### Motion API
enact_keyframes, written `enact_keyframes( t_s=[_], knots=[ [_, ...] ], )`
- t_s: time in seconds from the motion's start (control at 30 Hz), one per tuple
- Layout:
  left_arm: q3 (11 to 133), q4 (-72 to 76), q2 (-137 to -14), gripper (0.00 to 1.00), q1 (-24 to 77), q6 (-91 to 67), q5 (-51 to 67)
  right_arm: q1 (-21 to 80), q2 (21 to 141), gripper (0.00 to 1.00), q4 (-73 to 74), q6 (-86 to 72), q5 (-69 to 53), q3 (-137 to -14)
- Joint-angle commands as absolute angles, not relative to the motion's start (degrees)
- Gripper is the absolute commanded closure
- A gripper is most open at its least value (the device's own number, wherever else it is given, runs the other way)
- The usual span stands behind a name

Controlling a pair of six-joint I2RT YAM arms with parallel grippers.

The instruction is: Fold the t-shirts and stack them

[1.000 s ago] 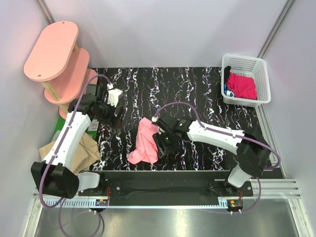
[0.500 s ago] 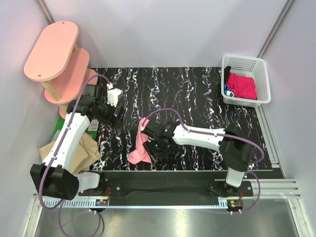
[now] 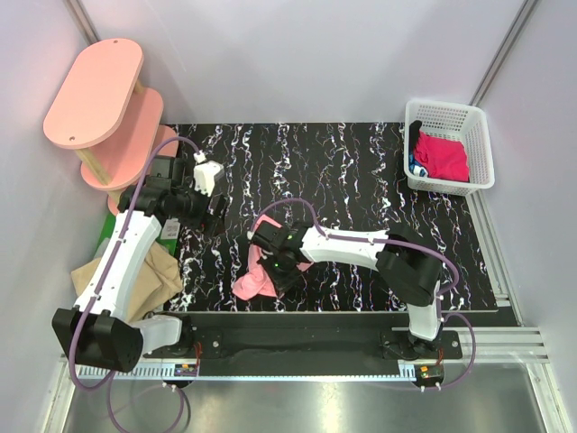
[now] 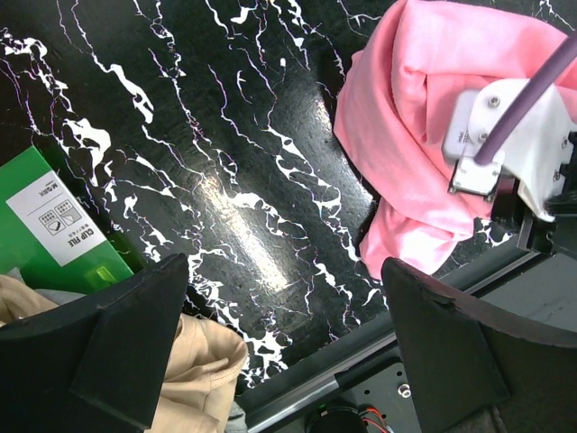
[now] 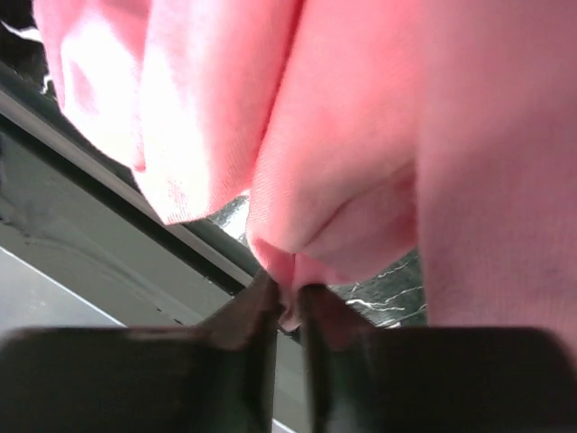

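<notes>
Leftward, right gripper [image 5: 288, 298] pinches the pink t-shirt [image 5: 343, 135].

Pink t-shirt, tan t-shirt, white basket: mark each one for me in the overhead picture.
pink t-shirt [image 3: 251, 285], top external view, its bunched lower-left end.
tan t-shirt [image 3: 158, 281], top external view, its crumpled right half.
white basket [image 3: 448, 186], top external view, its near side wall.

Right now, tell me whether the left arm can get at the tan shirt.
Probably yes: the tan shirt lies close beside that arm, and the left tool is open and empty, though it must fold back sharply.
</notes>
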State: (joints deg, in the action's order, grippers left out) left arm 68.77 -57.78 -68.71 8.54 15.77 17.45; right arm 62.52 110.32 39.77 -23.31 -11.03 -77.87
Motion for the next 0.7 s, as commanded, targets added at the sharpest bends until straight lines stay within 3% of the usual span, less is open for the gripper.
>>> enact_keyframes(
  t_s=[0.0, 0.17, 0.27, 0.37, 0.4, 0.5, 0.67],
  knots=[
    [68.56, -56.6, -66.97, 0.06, 8.26, 16.61, 18.99, 62.93, 108.9, 1.0, 39.28, -22.94, -7.56, -80.68],
    [67.77, -56.6, -66.8, 0.06, 8.26, 16.26, 19.25, 63.02, 106.18, 1.0, 47.09, -20.92, -1.24, -88.83],
    [67.68, -56.16, -67.23, 0.06, 8.26, 15.73, 19.34, 65.2, 107.3, 1.0, 55.7, -18.38, 1.22, -103.67],
    [68.11, -55.55, -66.89, 0.05, 7.91, 14.77, 19.34, 68.54, 112.64, 1.0, 66.68, -15.39, 6.75, -125.62],
    [68.38, -55.46, -66.8, 0.05, 7.65, 14.16, 19.6, 70.38, 114.59, 1.0, 72.89, -14.25, 8.07, -138.47],
    [69.87, -54.32, -65.31, 0.05, 4.06, 12.49, 21.35, 71.45, 120.33, 1.0, 78.75, -13.45, 10.72, -157.97],
    [73.03, -53.0, -64.16, 0.03, -8.51, 10.55, 26.45, 71.46, 114.01, 1.0, 75.59, -13.71, 12.91, -157.85]
  ],
)
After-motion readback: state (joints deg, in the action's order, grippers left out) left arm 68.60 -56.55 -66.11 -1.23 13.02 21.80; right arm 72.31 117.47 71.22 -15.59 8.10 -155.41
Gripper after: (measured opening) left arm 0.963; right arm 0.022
